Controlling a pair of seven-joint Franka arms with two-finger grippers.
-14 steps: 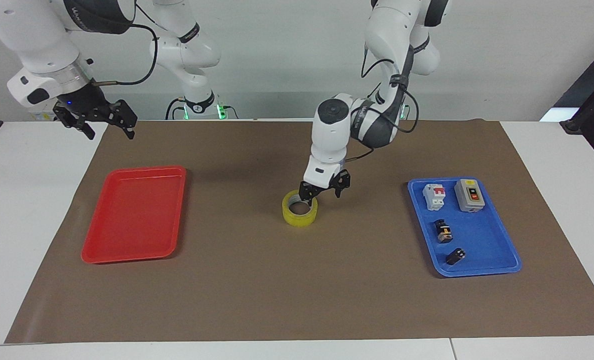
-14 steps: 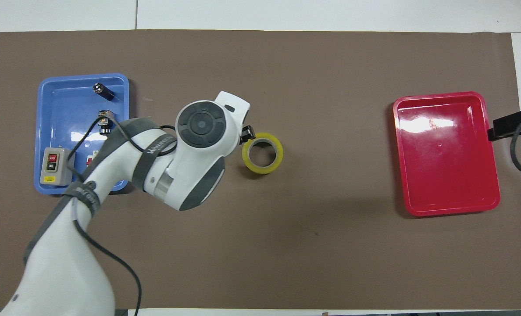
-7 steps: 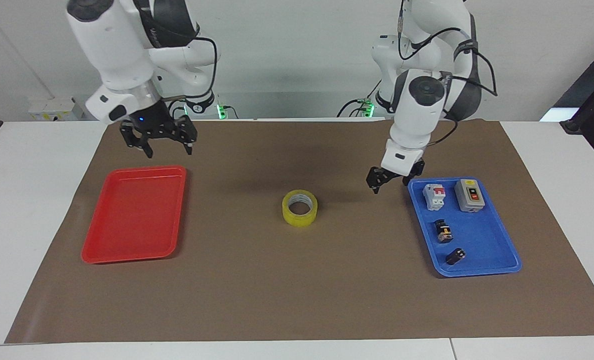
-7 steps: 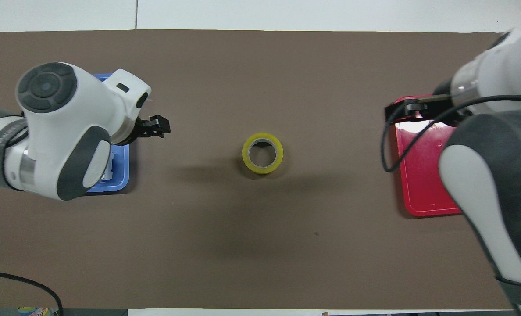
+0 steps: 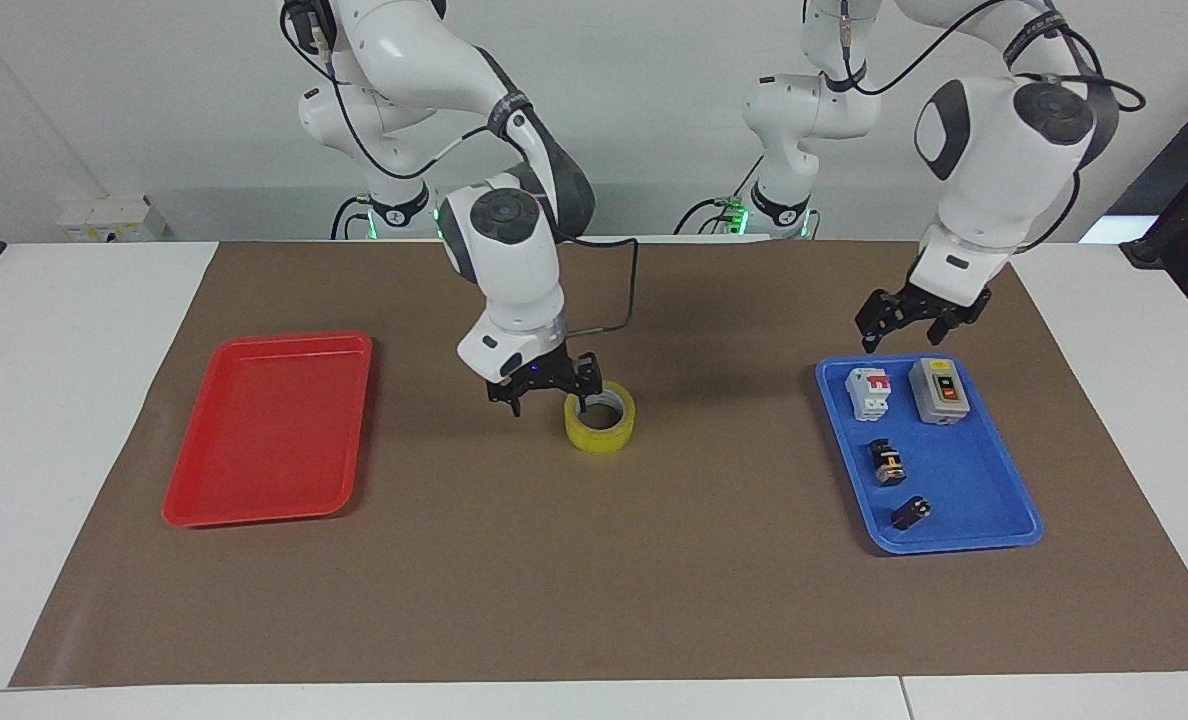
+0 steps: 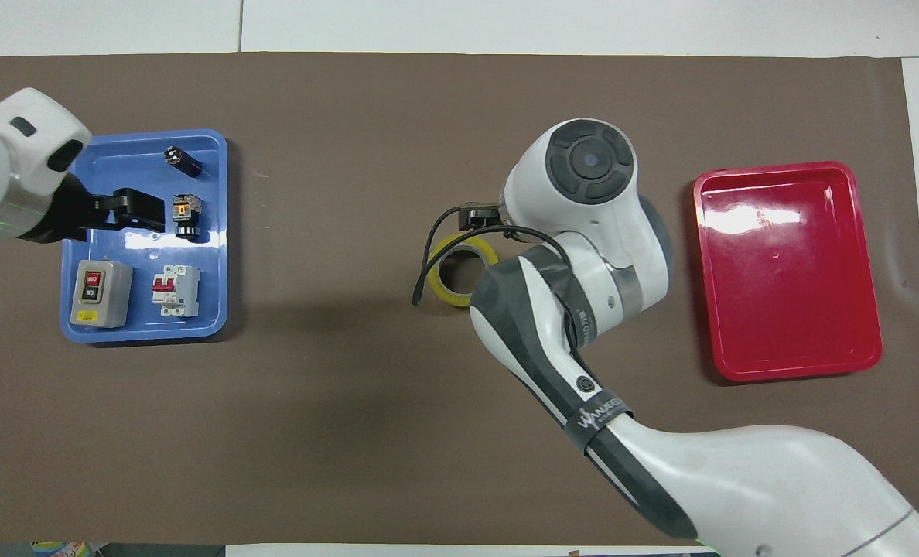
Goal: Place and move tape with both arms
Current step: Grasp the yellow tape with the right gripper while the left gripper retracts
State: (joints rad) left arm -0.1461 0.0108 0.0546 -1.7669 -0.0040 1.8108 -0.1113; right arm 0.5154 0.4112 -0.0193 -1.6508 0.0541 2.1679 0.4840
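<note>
One tape [image 5: 600,415] roll lies flat mid-frame on the brown mat [image 5: 594,580] covering the white bench [image 5: 44,400]. The right pincer [image 5: 544,385] hangs spread at the roll's rim, one finger over its core; touching cannot be told. The left pincer [image 5: 909,318], spread and empty, hovers over the blue tray [image 5: 994,530], which holds four small electrical parts. One empty red tray [image 5: 264,430] sits mid-left in the facing view. A pale wall closes the top.
</note>
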